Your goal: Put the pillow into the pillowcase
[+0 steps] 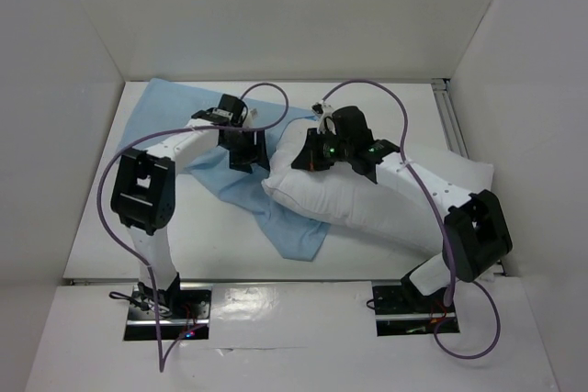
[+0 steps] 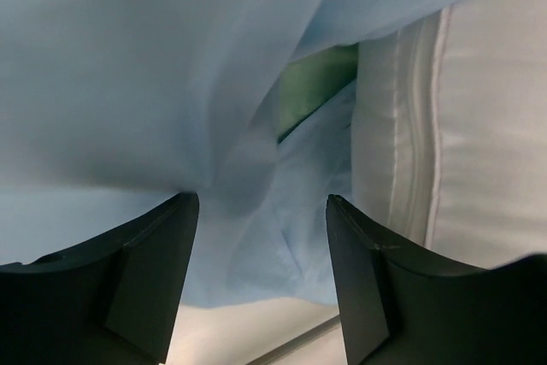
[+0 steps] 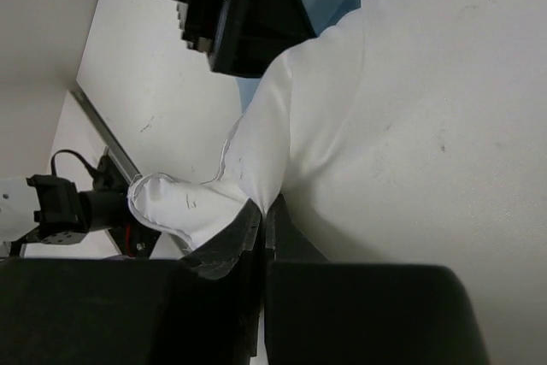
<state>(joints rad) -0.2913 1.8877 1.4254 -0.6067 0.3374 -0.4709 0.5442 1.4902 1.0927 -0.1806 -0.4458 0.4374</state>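
The plump white rectangular fabric pillow (image 1: 386, 204) lies on the tabletop (image 1: 220, 240), not yet inside anything, with the right pincer (image 3: 261, 211) pressed together on a fold at its left end. Just beyond that end, the left pincer (image 2: 261, 203) stands spread over the limp light-blue cloth pillowcase (image 1: 175, 107). I'd say nearly all the stuffing is left to do.

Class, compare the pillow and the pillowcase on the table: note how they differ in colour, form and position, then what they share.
Colour: the pillow is white, the pillowcase light blue. Form: the pillow is plump; the pillowcase is thin, limp and creased. Position: the pillow lies on top, one end covering part of the pillowcase. Shared: both are soft cloth on the table, touching.
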